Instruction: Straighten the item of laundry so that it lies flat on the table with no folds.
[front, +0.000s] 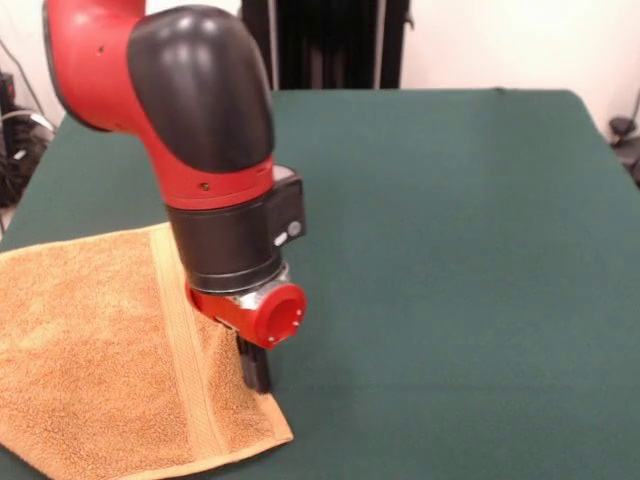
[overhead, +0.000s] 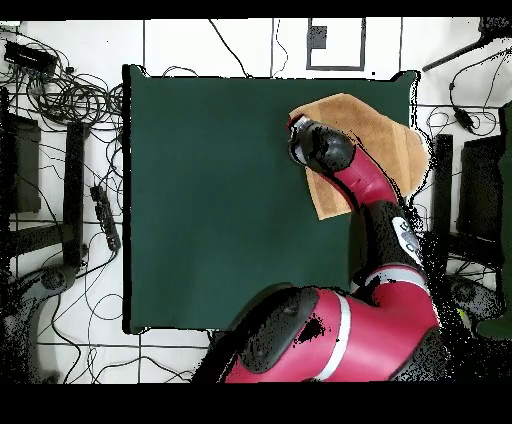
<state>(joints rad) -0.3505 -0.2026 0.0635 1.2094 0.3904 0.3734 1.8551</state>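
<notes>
Towel: the orange-tan towel (front: 90, 350) lies at a corner of the tabletop. In the front view it is at the near left corner. Its outer parts reach the left and near edges there.

Towel from above: in the overhead view the towel (overhead: 385, 140) sits at the far right corner, and it reaches the right edge.

Towel shape: it looks mostly spread out. A paler stripe (front: 185, 340) runs along its right side in the front view. The edge by the stripe rises a little where the arm comes down, so that part is not quite flat.

Table: the green table (front: 450, 250) is much bigger than the towel. Most of it is bare green cloth.

Arm: the red and black arm (front: 200, 130) comes down over the right side of the towel, close to the stripe.

Gripper: the gripper (front: 255, 370) is a dark tip under a red ring. It is low, right at the towel's right edge, near the towel's near corner. It seems to touch the cloth.

Fingers: they are narrow, not wide. They look like one dark block, and the arm hides them from above.
</notes>
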